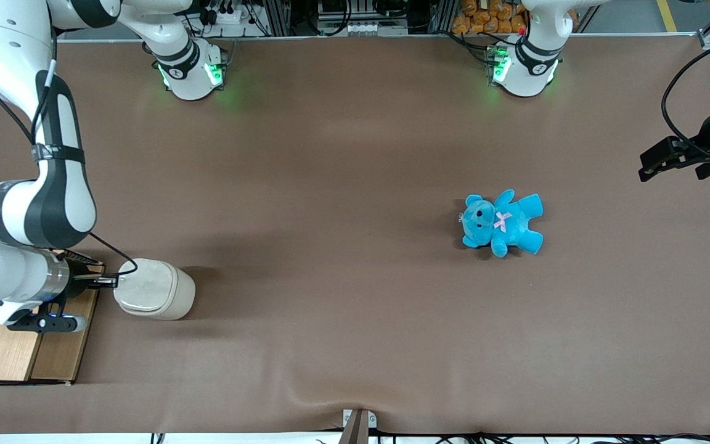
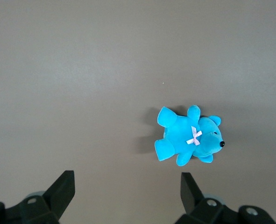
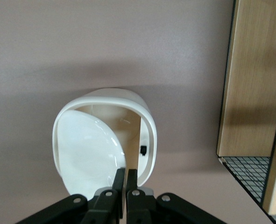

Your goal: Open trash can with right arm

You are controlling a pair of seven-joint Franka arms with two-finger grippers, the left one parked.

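Trash can [image 1: 154,288] sits on the brown tabletop [image 1: 342,185] at the working arm's end, just beside the wooden box [image 1: 19,345] and well apart from the blue teddy [image 1: 503,223], which lies toward the parked arm's end. Right arm [image 1: 22,209] reaches in low over the box, end effector [image 1: 110,282] at the rim of the can on the side facing the box. Wrist view: end effector [image 3: 125,179] fingers are pinched almost together, with only a thin slit between the pads; fingertips [image 3: 119,176] sit at the edge of the lid [image 3: 88,151], where lid and rim meet. Can't tell whether they actually clamp anything or just press against it. The lid is tilted up out of the trash can [image 3: 105,140], with an opening along one side showing the tan inner wall and a small black part on the inside of the rim. Wooden box [image 3: 250,79] stands near the can, not touching it. Teddy [image 2: 187,137] lies on its back with a pink bow on its chest.
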